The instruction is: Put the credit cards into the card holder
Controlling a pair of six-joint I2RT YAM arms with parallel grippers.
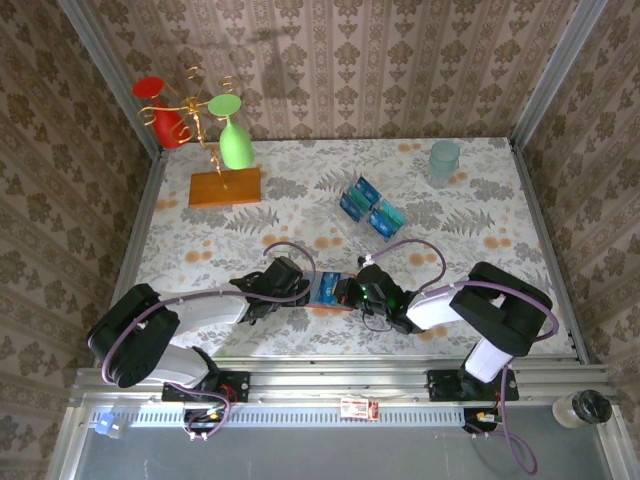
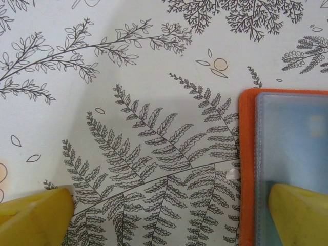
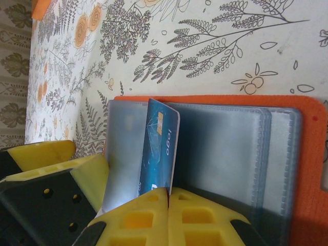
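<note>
Near the front edge of the pale, fern-printed tabletop (image 1: 480, 215), between the two arms, the small flat orange-red card holder (image 1: 326, 290) lay opened out, its grey-blue clear sleeves facing up. The left jaws stood spread wide at the holder's left edge. In the left wrist view one yellow fingertip (image 2: 36, 215) hung over bare tabletop, and the other (image 2: 300, 215) sat over the holder's (image 2: 248, 154) sleeves. They grasped nothing.

The right jaws were clenched on a glossy dark teal credit card (image 3: 159, 148), pinching its near end between yellow fingers (image 3: 205, 220) pressed tight together. That card stood on edge over the left part of the open holder (image 3: 307, 169), its face turned away from the sleeves on the right. I could not tell whether its edge had entered a pocket. A second yellow-and-black finger (image 3: 56, 174) showed just left of the card.

Farther back, right of centre, more dark blue and teal credit cards (image 1: 370, 208) lay in a clear plastic tray (image 1: 352, 226), well apart from the holder. At the far left an orange-brown wooden slab (image 1: 224, 187) carried a gold wire rack (image 1: 190, 105) with a red glass (image 1: 160, 110) and a green glass (image 1: 233, 135) hanging upside down. A pale translucent cup (image 1: 444, 162) stood at the far right.
</note>
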